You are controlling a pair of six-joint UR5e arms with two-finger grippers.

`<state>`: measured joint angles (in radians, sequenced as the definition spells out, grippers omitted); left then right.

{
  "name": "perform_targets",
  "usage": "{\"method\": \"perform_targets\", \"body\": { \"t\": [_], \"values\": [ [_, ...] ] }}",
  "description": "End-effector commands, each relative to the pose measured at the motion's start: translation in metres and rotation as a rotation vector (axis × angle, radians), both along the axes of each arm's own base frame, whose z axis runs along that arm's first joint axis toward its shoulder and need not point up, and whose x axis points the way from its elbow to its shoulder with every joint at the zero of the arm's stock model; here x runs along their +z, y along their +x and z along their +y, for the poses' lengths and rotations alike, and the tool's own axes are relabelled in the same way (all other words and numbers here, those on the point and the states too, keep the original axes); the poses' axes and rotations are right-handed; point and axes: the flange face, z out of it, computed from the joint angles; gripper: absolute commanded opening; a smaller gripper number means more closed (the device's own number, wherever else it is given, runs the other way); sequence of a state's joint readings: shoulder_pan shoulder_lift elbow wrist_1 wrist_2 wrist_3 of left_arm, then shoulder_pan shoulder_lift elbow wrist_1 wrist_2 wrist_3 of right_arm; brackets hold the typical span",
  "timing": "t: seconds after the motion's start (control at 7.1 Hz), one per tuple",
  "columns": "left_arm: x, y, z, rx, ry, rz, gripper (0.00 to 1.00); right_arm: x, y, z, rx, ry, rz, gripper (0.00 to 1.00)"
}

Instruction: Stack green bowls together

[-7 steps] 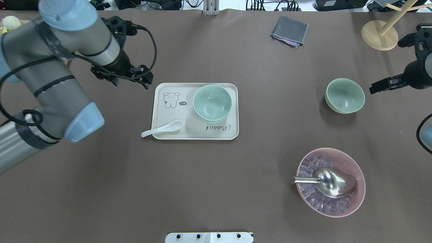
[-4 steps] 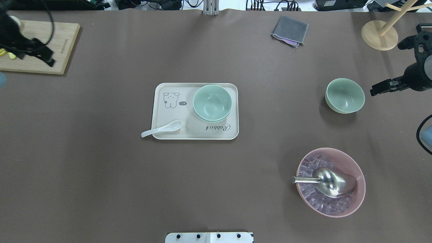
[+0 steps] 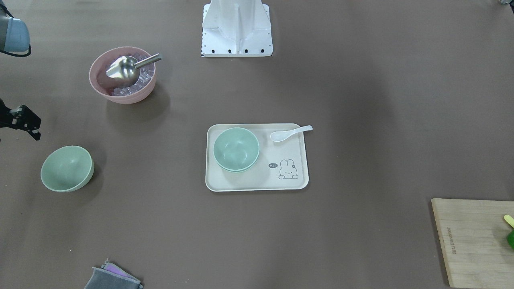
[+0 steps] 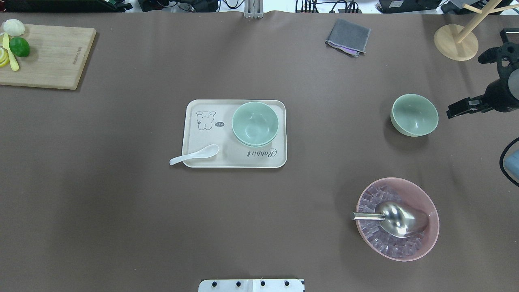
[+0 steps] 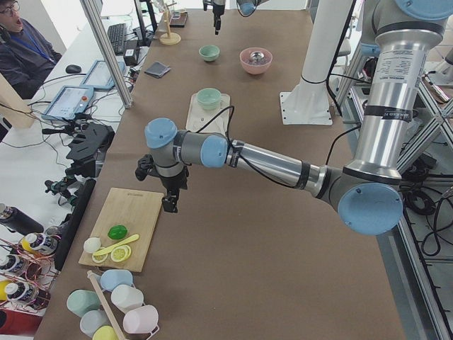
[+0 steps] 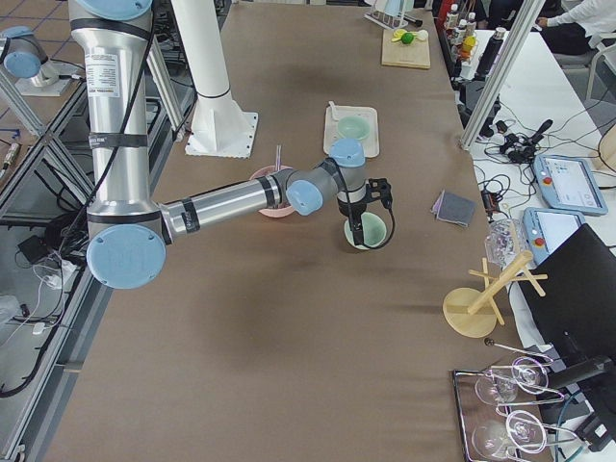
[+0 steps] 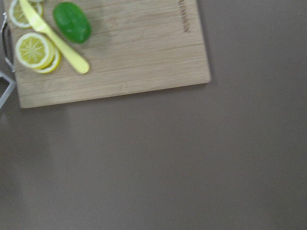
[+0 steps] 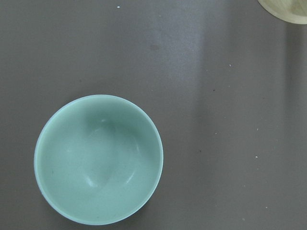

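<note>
Two green bowls [image 4: 255,123] sit nested on the right part of a beige tray [image 4: 202,138]; the pair also shows in the front view [image 3: 236,149]. A third green bowl [image 4: 414,114] stands alone on the table to the right, upright and empty. It fills the lower left of the right wrist view [image 8: 98,159]. My right gripper [image 4: 452,112] hangs just right of this bowl, apart from it; its jaws do not show clearly. My left gripper [image 5: 168,205] is far off by the cutting board and shows only in the exterior left view, so I cannot tell its state.
A white spoon [image 4: 194,155] lies across the tray's front left corner. A pink bowl [image 4: 434,227] with ice cubes and a metal scoop stands front right. A grey cloth [image 4: 348,36], a wooden stand base [image 4: 456,42] and a cutting board [image 4: 48,61] with citrus line the far edge.
My left arm has swung away from the tray to the left and out of the overhead view. My right gripper has come down slightly. The bowls have not moved.
</note>
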<state>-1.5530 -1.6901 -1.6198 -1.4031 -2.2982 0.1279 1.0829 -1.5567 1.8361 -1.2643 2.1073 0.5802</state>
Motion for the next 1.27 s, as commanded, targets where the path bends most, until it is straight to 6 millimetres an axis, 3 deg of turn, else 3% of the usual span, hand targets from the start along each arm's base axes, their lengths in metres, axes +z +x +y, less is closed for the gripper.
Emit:
{"method": "perform_targets", "body": {
  "t": [0.0, 0.28, 0.42, 0.56, 0.85, 1.13],
  "values": [
    [0.034, -0.036, 0.035, -0.032, -0.031, -0.006, 0.98, 0.013, -0.009, -0.002, 0.014, -0.041, 0.01, 0.99],
    [0.027, -0.041, 0.039, -0.022, -0.006, -0.119, 0.98, 0.038, -0.031, -0.013, 0.001, -0.089, 0.036, 0.88],
    [0.036, -0.04, 0.049, -0.02, -0.021, -0.114, 0.98, 0.033, -0.047, -0.021, 0.027, -0.121, 0.023, 0.79],
    [0.035, -0.04, 0.049, -0.02, -0.02, -0.107, 0.98, 0.036, -0.064, -0.027, 0.031, -0.134, 0.037, 0.76],
    [0.035, -0.04, 0.049, -0.02, -0.02, -0.108, 0.98, 0.04, -0.073, -0.027, 0.02, -0.14, 0.043, 0.7],
    [0.035, -0.039, 0.049, -0.019, -0.018, -0.107, 0.98, 0.033, -0.076, -0.032, 0.05, -0.16, 0.03, 0.51]
  ]
}}
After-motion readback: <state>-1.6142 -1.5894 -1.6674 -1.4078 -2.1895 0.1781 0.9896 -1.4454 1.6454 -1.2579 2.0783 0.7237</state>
